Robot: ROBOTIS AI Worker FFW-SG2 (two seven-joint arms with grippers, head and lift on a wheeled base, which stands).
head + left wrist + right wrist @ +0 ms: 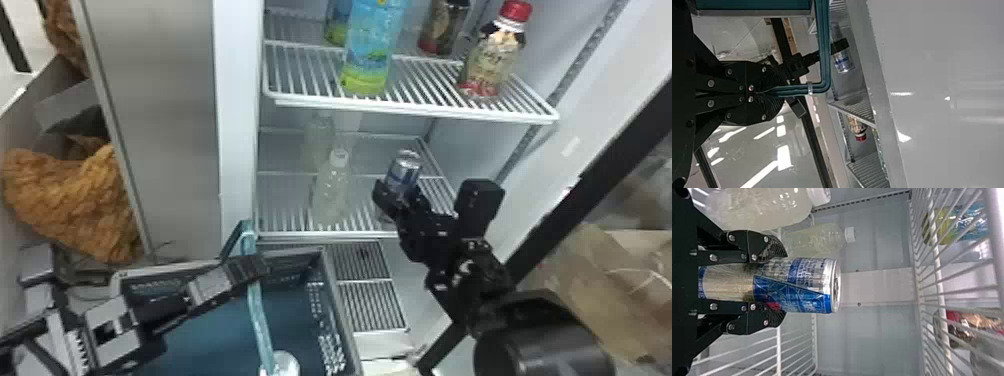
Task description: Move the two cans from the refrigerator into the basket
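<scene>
In the head view my right gripper (395,197) is inside the refrigerator at the lower shelf (280,233), shut on a silver-and-blue can (405,170). In the right wrist view the can (801,284) lies between the two fingers of the right gripper (777,284), its top end projecting past them. My left gripper (252,267) is over the teal basket (325,295); in the left wrist view the left gripper (768,93) is shut on the basket's teal handle (822,51). A shiny round thing (285,364) shows at the basket's bottom edge; I cannot tell whether it is a can.
Two clear bottles, the nearer one (332,195) left of the can, stand on the lower shelf. The upper shelf (410,107) above my right gripper carries a blue-green bottle (372,50) and a red-capped bottle (495,55). The refrigerator's left wall edge (237,125) rises behind the basket.
</scene>
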